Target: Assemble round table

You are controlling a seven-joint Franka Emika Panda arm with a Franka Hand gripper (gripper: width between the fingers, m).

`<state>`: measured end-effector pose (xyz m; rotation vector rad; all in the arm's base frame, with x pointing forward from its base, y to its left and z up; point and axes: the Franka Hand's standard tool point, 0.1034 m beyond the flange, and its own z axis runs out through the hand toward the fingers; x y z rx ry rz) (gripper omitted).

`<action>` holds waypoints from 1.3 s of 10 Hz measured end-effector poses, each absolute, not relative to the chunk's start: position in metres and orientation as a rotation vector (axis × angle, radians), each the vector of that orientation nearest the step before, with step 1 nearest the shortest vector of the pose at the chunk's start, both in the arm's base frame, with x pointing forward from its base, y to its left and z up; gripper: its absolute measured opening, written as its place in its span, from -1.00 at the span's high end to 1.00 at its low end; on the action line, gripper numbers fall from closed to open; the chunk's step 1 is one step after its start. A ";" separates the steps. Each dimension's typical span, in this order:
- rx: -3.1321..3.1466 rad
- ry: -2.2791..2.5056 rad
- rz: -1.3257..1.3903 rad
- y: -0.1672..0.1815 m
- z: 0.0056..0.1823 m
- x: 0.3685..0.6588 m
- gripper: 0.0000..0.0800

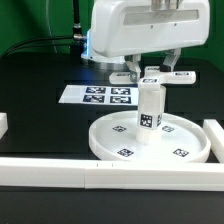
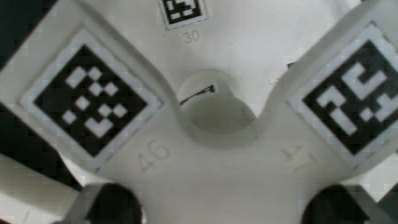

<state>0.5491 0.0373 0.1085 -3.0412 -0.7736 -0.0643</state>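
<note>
The large rimmed disc lies flat on the black table. The short cylindrical post stands upright in its central hub. The cross-shaped foot is level at the top of the post; I cannot tell whether it is seated on it. My gripper comes down from above and is shut on the foot. In the wrist view the foot fills the frame, with marker tags on its arms and a rounded notch between two of them. My gripper holds it between the two dark fingertips.
The marker board lies flat behind the disc, toward the exterior view's left. Long white border bars run along the front, the exterior view's right and the exterior view's left.
</note>
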 end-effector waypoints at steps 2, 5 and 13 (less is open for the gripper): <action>-3.084 -0.555 -0.064 0.038 0.109 0.549 -0.11; -3.106 -0.056 -0.064 0.039 0.109 0.548 -0.11; -2.829 1.083 -0.038 0.039 0.107 0.548 -0.11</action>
